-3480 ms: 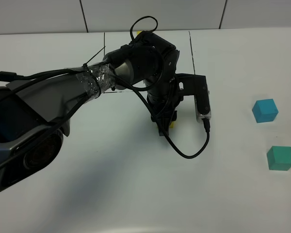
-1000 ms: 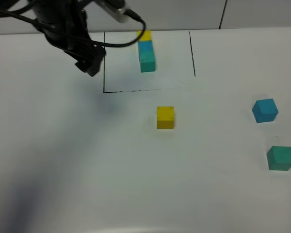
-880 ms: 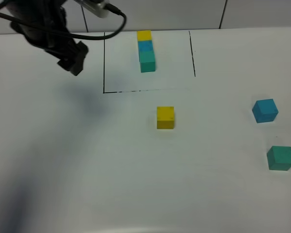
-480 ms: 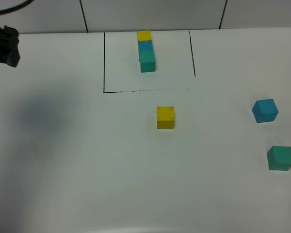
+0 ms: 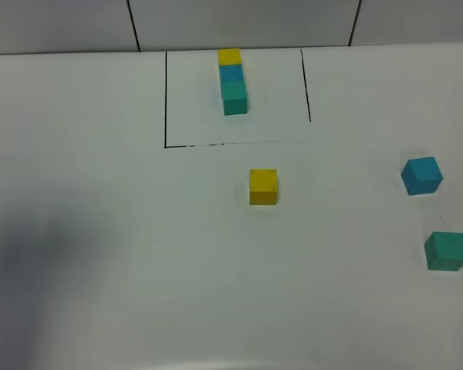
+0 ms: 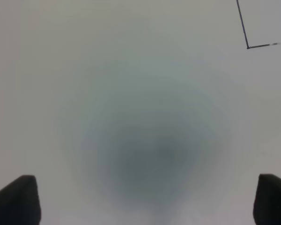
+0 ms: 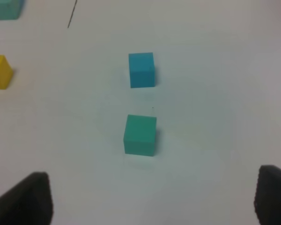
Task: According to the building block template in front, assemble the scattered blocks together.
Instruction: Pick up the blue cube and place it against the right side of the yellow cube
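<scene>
Withdrawn from the high view, the left arm leaves only a shadow (image 5: 31,254) by the table's (image 5: 139,308) left edge; the left gripper (image 6: 144,201) hangs over bare table, jaws spread wide and empty. So stands the right gripper (image 7: 150,197), above the green cube (image 7: 140,135) and blue cube (image 7: 141,70) near the right edge. The yellow cube (image 5: 263,187) sits mid-table, the template (image 5: 232,81) at the far edge

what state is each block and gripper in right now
template: joined yellow-blue-green bar, flat inside the box
yellow block: loose, alone, just outside the box
blue block: loose, touching nothing
green block: loose, apart from the blue block
left gripper: open, empty
right gripper: open, empty
</scene>
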{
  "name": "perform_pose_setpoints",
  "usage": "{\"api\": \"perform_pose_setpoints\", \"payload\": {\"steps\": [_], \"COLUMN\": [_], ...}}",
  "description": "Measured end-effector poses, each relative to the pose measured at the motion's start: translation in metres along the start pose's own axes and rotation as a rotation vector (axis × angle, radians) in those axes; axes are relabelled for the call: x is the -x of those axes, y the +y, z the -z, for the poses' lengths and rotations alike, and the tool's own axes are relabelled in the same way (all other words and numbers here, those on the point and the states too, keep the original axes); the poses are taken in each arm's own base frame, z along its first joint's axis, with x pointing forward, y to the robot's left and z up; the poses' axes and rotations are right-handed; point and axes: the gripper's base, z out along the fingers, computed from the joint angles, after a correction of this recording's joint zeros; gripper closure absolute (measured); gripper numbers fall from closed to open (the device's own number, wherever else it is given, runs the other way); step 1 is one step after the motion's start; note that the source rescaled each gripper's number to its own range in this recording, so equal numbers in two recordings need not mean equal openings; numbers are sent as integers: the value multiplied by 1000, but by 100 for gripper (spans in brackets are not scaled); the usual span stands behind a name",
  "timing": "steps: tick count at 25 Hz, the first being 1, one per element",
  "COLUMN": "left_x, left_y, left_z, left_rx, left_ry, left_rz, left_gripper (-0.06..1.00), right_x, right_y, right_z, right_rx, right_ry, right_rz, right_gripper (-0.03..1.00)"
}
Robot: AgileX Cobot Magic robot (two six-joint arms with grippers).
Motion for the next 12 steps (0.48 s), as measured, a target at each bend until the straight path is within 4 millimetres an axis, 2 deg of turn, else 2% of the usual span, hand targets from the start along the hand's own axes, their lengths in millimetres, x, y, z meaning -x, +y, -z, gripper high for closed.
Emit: {"api": "perform_pose_setpoints", "payload": {"steps": [7, 12], "left_x": [-67, -111], "left_y": [-2, -11], "left_z": [26, 28], "left_rx": [-48, -135], "left_ry": [-88, -127], "left_rz": [25, -6], "left_gripper": [6, 8], "right_x": [0, 0], "right_y": [0, 0], "right_z": [0, 0], "right_rx": [1, 1], "right_ry": [0, 0], "right_rz": [0, 0], "right_gripper": [16, 16]}}
